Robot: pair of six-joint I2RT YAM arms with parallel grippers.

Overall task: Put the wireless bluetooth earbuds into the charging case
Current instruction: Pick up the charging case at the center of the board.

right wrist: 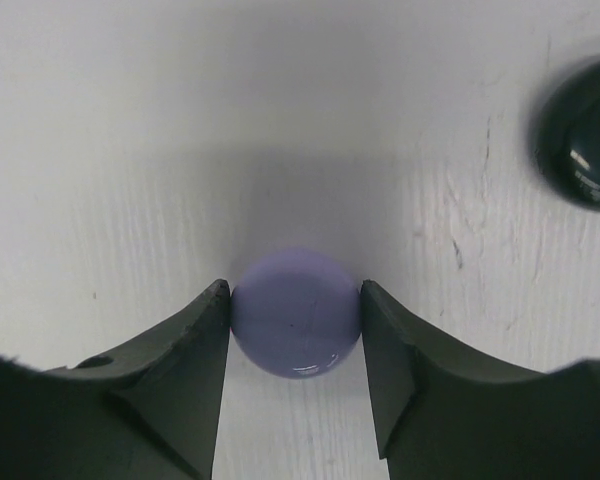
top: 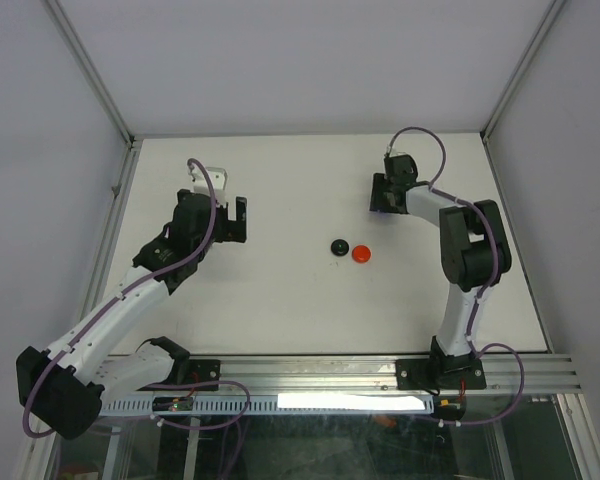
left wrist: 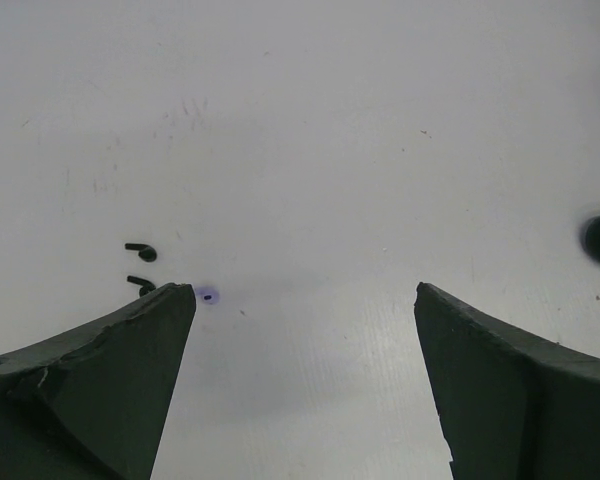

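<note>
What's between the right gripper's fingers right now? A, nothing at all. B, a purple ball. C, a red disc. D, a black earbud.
B: the right wrist view shows a purple ball held between both fingers of the right gripper, which touch its sides.

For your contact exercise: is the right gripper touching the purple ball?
Touching: right wrist view shows the right gripper with both fingers pressed against the ball, no gap.

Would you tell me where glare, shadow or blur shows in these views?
Right wrist: the purple ball has a glint low down and a soft shadow above; the black disc is blurred, with highlights. Left wrist: even light, earbuds tiny but distinct.
</note>
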